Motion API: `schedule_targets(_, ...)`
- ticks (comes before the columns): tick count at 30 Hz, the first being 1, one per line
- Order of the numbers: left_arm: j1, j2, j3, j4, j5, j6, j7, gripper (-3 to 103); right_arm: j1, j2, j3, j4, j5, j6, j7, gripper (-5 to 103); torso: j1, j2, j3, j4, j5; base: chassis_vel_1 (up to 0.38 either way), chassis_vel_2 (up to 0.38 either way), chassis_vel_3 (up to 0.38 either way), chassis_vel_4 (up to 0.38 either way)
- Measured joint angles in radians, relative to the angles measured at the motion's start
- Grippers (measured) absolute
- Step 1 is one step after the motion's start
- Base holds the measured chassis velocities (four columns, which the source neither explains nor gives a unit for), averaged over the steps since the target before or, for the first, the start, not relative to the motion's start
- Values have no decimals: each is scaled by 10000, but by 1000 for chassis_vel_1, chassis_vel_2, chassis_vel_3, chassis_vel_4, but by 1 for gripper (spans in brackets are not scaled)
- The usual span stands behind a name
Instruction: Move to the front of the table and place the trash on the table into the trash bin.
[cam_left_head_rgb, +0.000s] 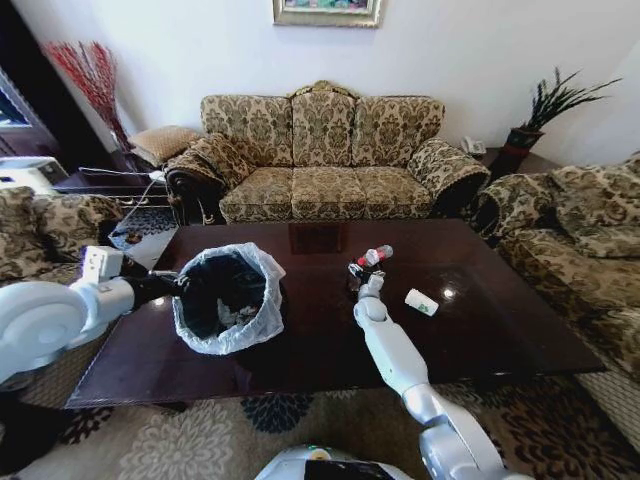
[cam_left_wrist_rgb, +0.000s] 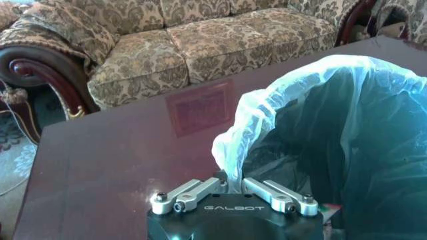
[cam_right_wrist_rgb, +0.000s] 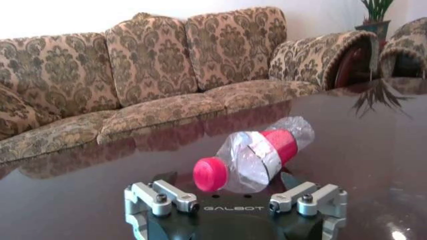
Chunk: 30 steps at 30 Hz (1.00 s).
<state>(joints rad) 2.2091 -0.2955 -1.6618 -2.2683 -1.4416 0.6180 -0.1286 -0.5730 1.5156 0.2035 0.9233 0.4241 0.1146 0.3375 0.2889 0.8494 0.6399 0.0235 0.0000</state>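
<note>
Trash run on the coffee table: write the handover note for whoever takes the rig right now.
Left gripper: shut on the bag rim of the trash bin, which stands on the table at its left side.
Right gripper: at mid-table, jaws open in front of the clear bottle with the red cap, which lies on the tabletop.
Done: some litter already lies in the bin.
Left: drop the bottle into the bin, then fetch the white-green carton lying on the table to the right of the right arm.
</note>
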Motion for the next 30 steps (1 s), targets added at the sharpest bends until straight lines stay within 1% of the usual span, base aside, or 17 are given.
schedule_targets(1,-1,-11,1,1,1,-4,1,0,72,12,-5,-125,38,17,-16,99,0,0,0,1,-1,0,0,0,0)
schedule_targets(4,-2,-19,3,3,1,-8,4,0,127,18,-9,-213,68,26,-34,99,0,0,0,2,-3,0,0,0,0)
schedule_targets(5,-2,-29,6,17,1,-21,14,0,201,29,-13,-312,102,35,-96,90,0,0,0,1,-3,0,0,0,0)
schedule_targets(7,-3,-31,14,80,5,-70,31,0,304,32,-44,-450,99,63,-320,79,0,0,0,-4,-2,0,0,0,0)
schedule_targets(8,-3,-31,14,80,5,-70,31,0,304,32,-44,-450,99,63,-320,79,0,0,0,-4,-2,0,0,0,0)
schedule_targets(11,-12,3,50,127,12,-98,37,0,377,72,-38,-493,94,73,-364,63,0,0,0,-3,-2,0,0,0,0)
schedule_targets(13,-18,12,65,131,14,-113,38,0,402,84,-40,-531,96,73,-379,63,0,0,0,-1,-2,0,0,0,0)
schedule_targets(15,-24,15,109,139,81,-244,-11,0,455,98,-43,-652,107,79,-412,52,0,1,0,-2,-2,0,0,0,0)
schedule_targets(16,-24,15,109,139,81,-244,-11,0,455,98,-43,-652,107,79,-412,52,0,1,0,-2,-2,0,0,0,0)
schedule_targets(18,-22,-6,127,174,162,-350,-93,0,457,84,-45,-687,199,77,-444,41,0,1,0,-3,3,0,0,0,0)
schedule_targets(19,-22,-6,127,174,162,-350,-93,0,457,84,-45,-687,199,77,-444,41,0,1,0,-3,3,0,0,0,0)
schedule_targets(21,-8,-37,125,186,169,-355,-81,0,424,56,-47,-669,276,66,-475,35,0,1,0,-3,0,0,0,0,0)
schedule_targets(22,-6,-49,115,189,172,-355,-82,0,407,42,-49,-649,292,61,-487,33,0,2,-1,-2,0,0,0,0,0)
schedule_targets(26,-2,-68,109,176,173,-355,-81,0,320,1,-47,-514,314,39,-488,33,0,2,-1,0,0,0,0,0,0)
schedule_targets(28,4,-103,110,160,174,-352,-81,0,-51,-147,-50,225,347,-13,-538,33,2,0,0,-3,2,0,0,0,0)
schedule_targets(29,4,-103,110,160,174,-352,-81,0,-51,-147,-50,225,347,-13,-538,33,2,0,0,-3,2,0,0,0,0)
schedule_targets(30,9,-130,109,163,176,-336,-82,0,-325,-261,-49,907,494,53,-720,33,3,1,1,-5,-1,0,0,0,0)
